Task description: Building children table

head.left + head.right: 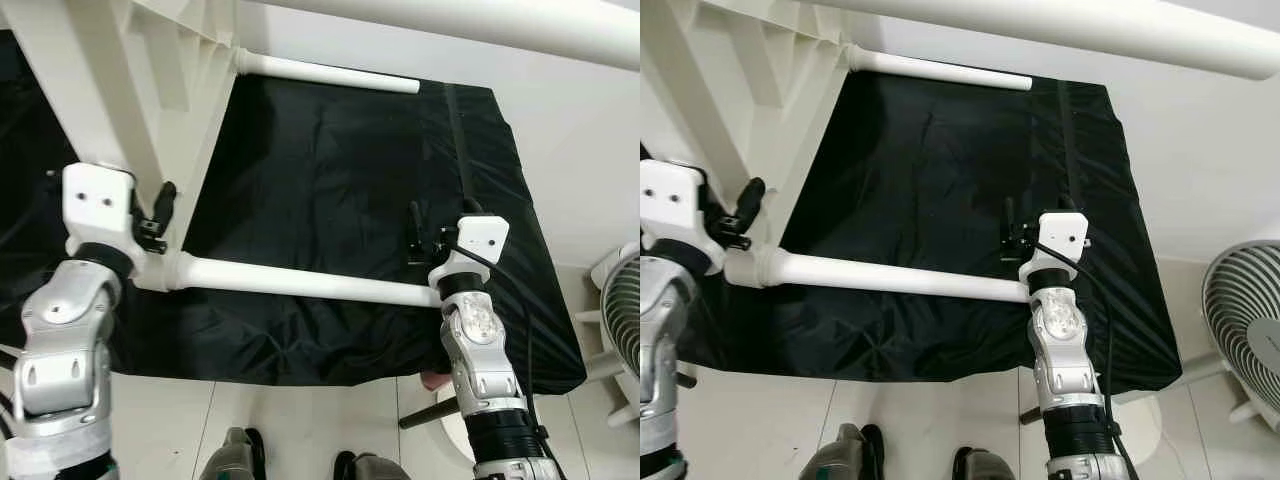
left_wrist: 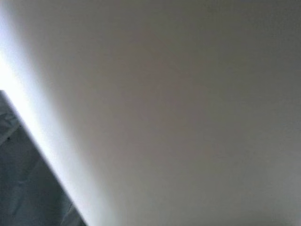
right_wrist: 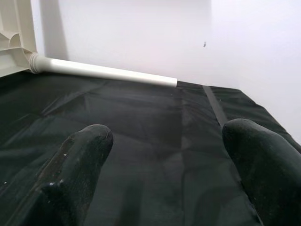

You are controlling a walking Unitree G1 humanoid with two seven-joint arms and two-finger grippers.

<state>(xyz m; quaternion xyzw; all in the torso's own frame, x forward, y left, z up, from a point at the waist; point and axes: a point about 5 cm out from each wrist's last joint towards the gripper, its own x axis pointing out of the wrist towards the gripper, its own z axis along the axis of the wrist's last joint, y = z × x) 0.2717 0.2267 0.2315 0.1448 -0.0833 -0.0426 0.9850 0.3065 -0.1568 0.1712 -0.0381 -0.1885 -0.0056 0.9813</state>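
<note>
White table top (image 1: pixel 120 70) stands tilted on the black-draped worktop (image 1: pixel 340 180), legs jutting sideways — left gripper (image 1: pixel 160 215) at the near leg (image 1: pixel 300 280), grip unclear; right gripper (image 3: pixel 164 165) fingers spread, empty.

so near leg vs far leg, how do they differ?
The near leg has a gripper at each end: the left gripper by its socket, the right gripper by its free end. The far leg has none near it. Both are white tubes fixed to the tabletop over the black cloth.
</note>
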